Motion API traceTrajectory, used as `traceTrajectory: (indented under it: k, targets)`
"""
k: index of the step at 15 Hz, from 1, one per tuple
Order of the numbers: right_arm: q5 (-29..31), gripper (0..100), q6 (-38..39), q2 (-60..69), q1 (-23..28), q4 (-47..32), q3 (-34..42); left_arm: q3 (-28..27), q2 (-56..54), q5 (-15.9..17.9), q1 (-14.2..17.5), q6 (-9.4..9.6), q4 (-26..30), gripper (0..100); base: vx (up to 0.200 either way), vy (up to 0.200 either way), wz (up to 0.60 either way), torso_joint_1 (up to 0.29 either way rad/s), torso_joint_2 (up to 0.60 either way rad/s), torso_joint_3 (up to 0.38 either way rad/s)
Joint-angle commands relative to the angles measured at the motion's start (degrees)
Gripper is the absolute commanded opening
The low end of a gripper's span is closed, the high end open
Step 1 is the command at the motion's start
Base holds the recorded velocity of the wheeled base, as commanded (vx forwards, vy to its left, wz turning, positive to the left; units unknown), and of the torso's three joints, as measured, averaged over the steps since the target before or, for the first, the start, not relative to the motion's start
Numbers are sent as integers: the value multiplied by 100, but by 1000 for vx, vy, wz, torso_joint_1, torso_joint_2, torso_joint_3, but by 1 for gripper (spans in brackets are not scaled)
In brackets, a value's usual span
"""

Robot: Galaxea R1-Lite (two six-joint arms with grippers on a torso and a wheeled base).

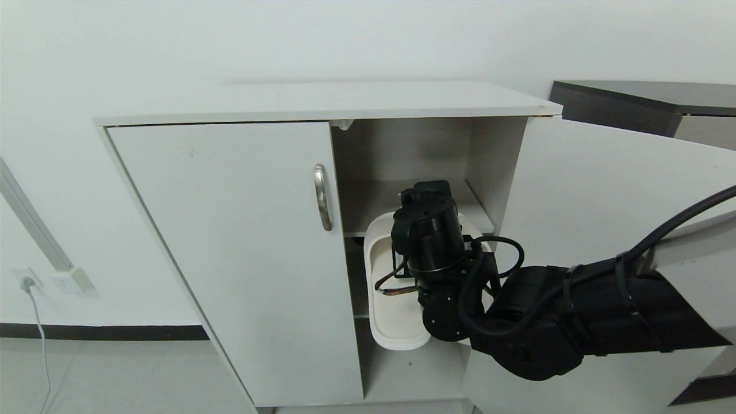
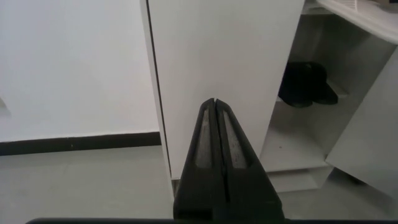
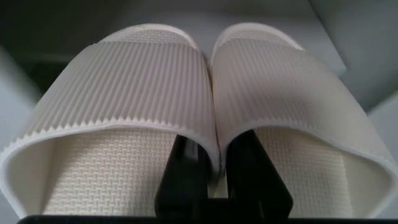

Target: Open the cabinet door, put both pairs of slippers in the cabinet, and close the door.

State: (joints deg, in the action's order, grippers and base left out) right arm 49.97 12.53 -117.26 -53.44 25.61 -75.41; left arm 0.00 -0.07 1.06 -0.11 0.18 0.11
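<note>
The white cabinet (image 1: 322,103) has its left door (image 1: 230,253) closed and its right door (image 1: 604,190) swung wide open. A white pair of slippers (image 1: 397,310) hangs tilted at the open compartment's front, toes up near the middle shelf (image 1: 374,207). My right gripper (image 3: 214,167) is shut on the inner strap edges where the two white slippers (image 3: 205,93) meet. A black pair of slippers (image 2: 306,84) lies on a lower shelf inside. My left gripper (image 2: 214,118) is shut and holds nothing, low in front of the closed door (image 2: 224,62).
The closed door's metal handle (image 1: 322,197) sits beside the opening. A dark cabinet (image 1: 644,106) stands at the back right. A wall socket with a cable (image 1: 26,283) is at the left. Bare floor (image 2: 81,186) spreads left of the cabinet.
</note>
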Motion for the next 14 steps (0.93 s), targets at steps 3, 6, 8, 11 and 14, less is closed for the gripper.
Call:
traceTrajectory:
  k: [3, 6, 8, 11, 14]
  targets:
    - [4, 0, -14, 2, -17, 32, 9, 0, 7, -1, 2, -1, -2, 0, 200, 0, 0, 7, 1, 2]
    - [4, 0, -14, -7, -17, 32, 26, 0, 7, -1, 2, -1, -2, 0, 200, 0, 0, 6, 5, 1]
    - [4, 0, -14, -34, -17, 32, 26, 0, 7, -1, 2, -1, -2, 0, 0, 0, 0, 0, 0, 0]
    - [-31, 0, -163, -78, 18, 40, -17, 0, 7, -1, 2, -1, -2, 0, 0, 0, 0, 0, 0, 0]
    - [-242, 0, -225, -148, 97, -92, -334, 0, 7, -1, 2, -1, -2, 0, 0, 0, 0, 0, 0, 0]
